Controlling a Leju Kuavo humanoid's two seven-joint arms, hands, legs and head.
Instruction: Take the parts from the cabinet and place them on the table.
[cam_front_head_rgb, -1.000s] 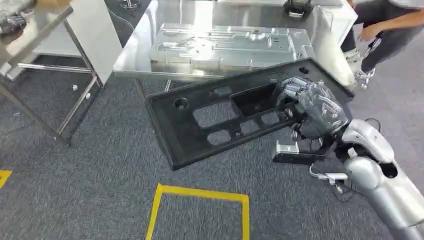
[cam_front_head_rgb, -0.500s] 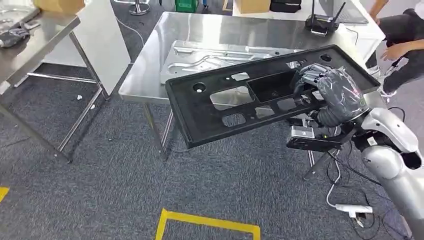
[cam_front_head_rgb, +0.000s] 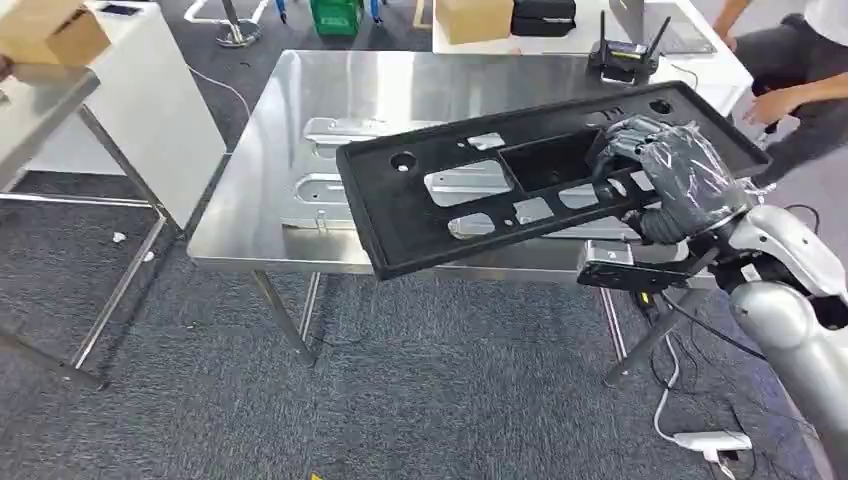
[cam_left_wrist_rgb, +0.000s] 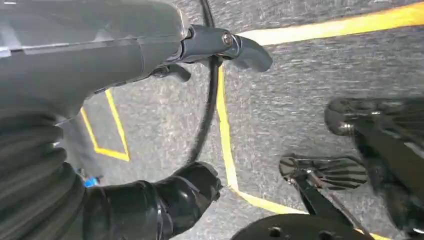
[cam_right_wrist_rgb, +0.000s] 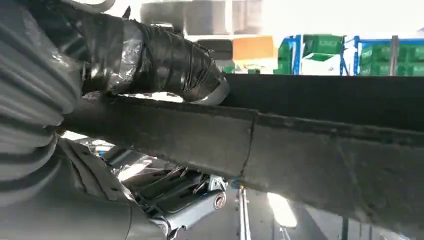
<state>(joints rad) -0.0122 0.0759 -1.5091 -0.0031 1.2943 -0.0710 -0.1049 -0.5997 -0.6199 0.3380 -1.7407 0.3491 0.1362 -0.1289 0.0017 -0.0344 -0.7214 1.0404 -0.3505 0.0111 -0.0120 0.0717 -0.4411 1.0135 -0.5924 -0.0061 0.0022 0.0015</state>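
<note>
Black plastic panel (cam_front_head_rgb: 520, 190), gripped by the right hand (cam_front_head_rgb: 672, 180), hangs mid-frame over the steel table (cam_front_head_rgb: 400, 80); lowering and releasing seems next. Left hand's (cam_left_wrist_rgb: 150, 205) grip: empty.

Bright, even overhead light glares off the steel table (cam_front_head_rgb: 300, 230); wrist views blurred, backlit.
</note>
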